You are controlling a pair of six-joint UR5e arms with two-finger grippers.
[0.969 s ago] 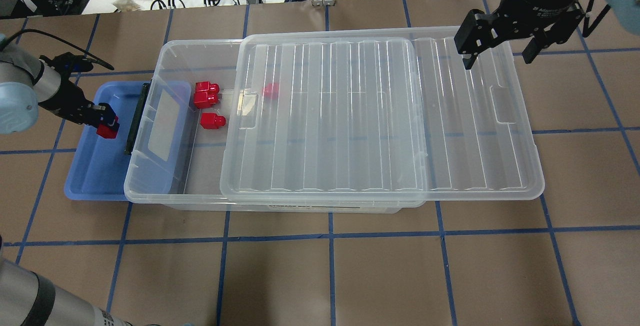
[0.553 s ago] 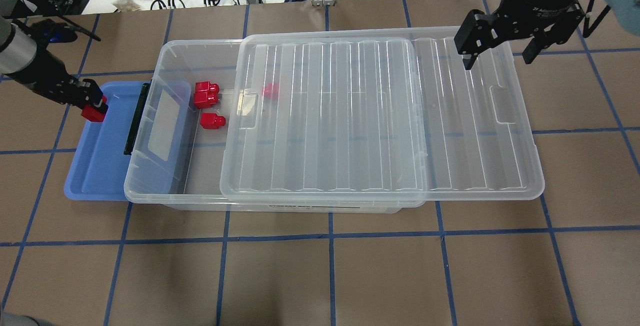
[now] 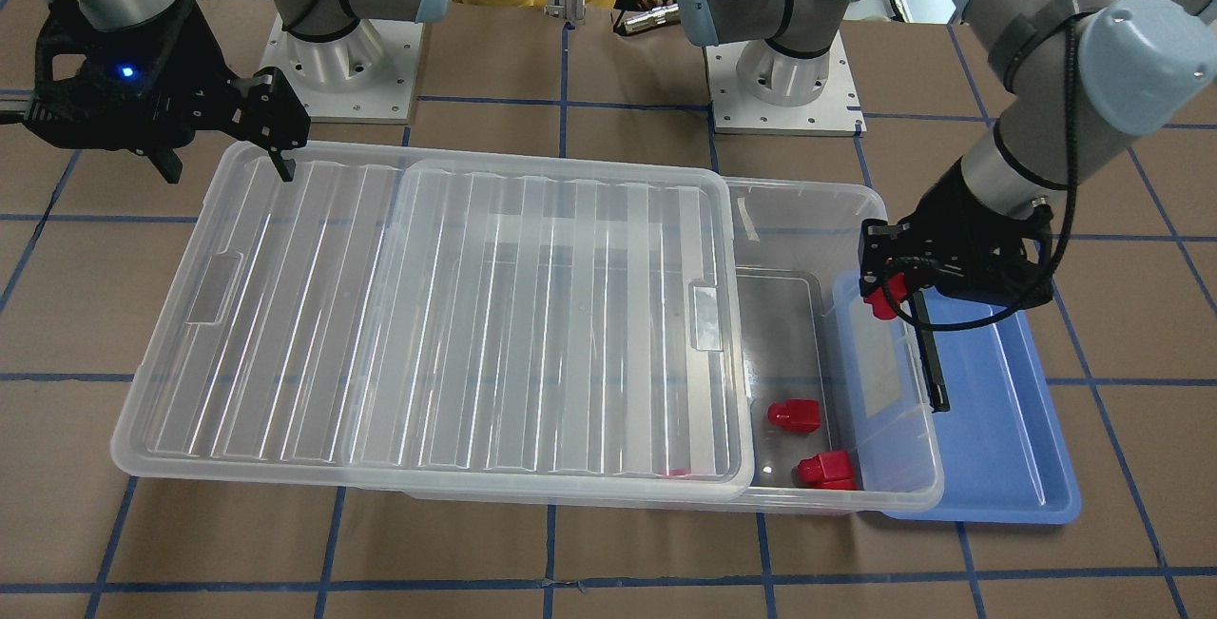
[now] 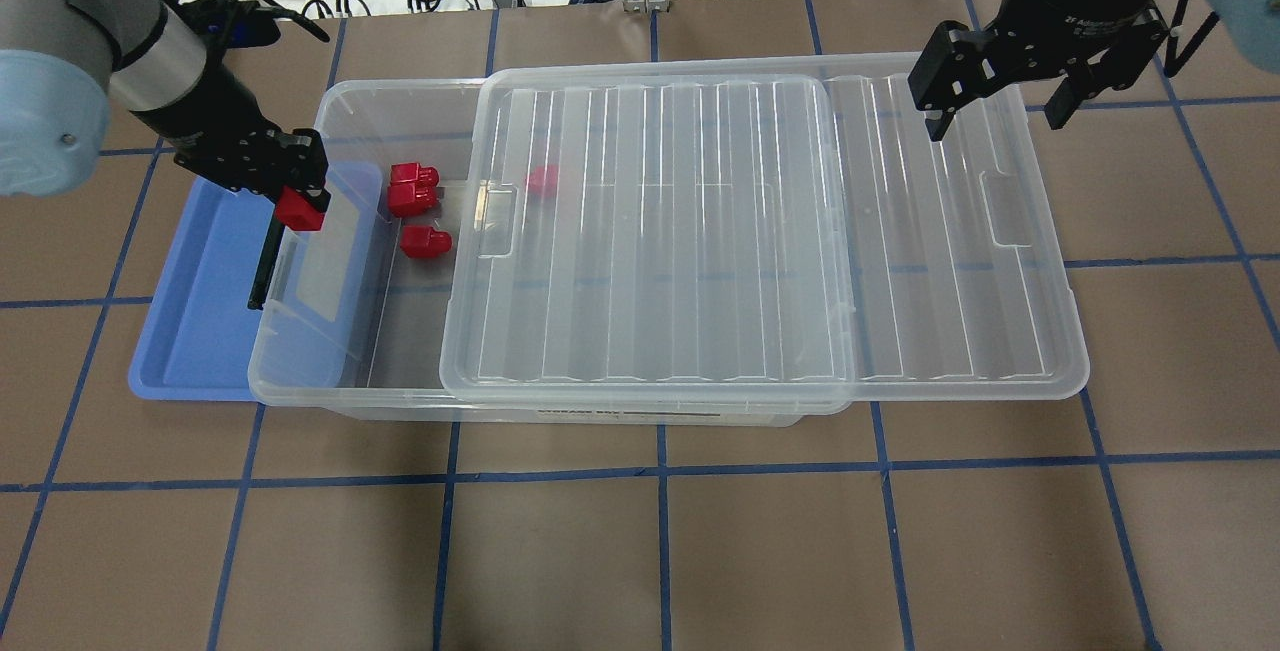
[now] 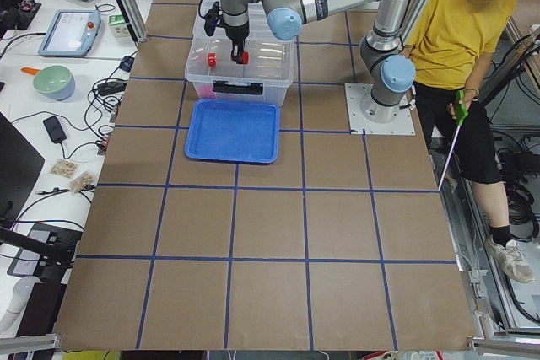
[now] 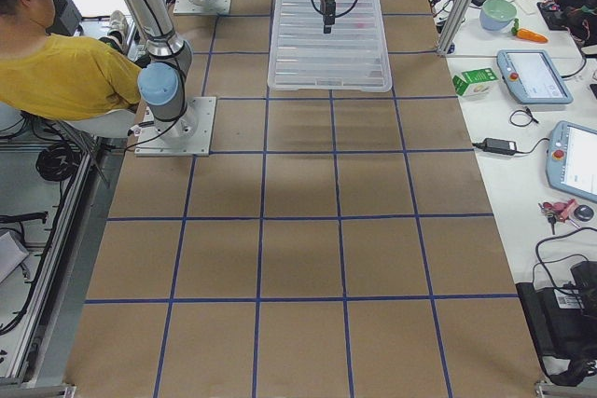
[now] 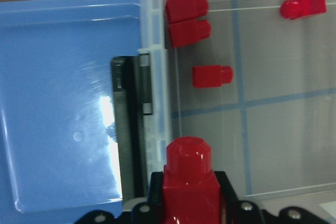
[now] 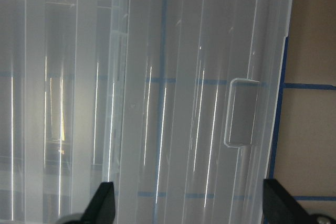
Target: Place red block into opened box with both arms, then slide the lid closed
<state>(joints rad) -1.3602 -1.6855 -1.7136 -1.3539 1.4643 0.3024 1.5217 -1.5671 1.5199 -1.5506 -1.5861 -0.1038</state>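
At the latch end of the box (image 4: 410,83), toward the table's edge on the robot's left, the red block (image 7: 190,182) is held aloft in the left gripper (image 4: 298,203). The fingers are closed tight on the cube body, one pad on either side, and the rounded stub is left poking out past the fingertips, away from the wrist. In the wrist view the block is seen hanging right above the box's short end wall, with the black latch (image 4: 265,261) just to one side and the open floor just to the other. A release here would be chancy; a little more travel inward looks to be needed.

The lid (image 4: 760,231) is set back toward the robot's right, overhanging the box's other end, and a gap is thereby left at the latch end: the only way in. Three red blocks (image 4: 412,189) are lying in that gap, near the box corner far from the robot, and a fourth block (image 4: 541,180) is glimpsed under the lid's edge. The blue tray (image 4: 190,331) is sat just beside the latch end.

Over the lid's overhanging end, near its far corner, the right gripper (image 4: 995,121) is hung with jaws spread wide and nothing in them. It is parked there, it would seem, so the lid can be pushed shut once the block is in.
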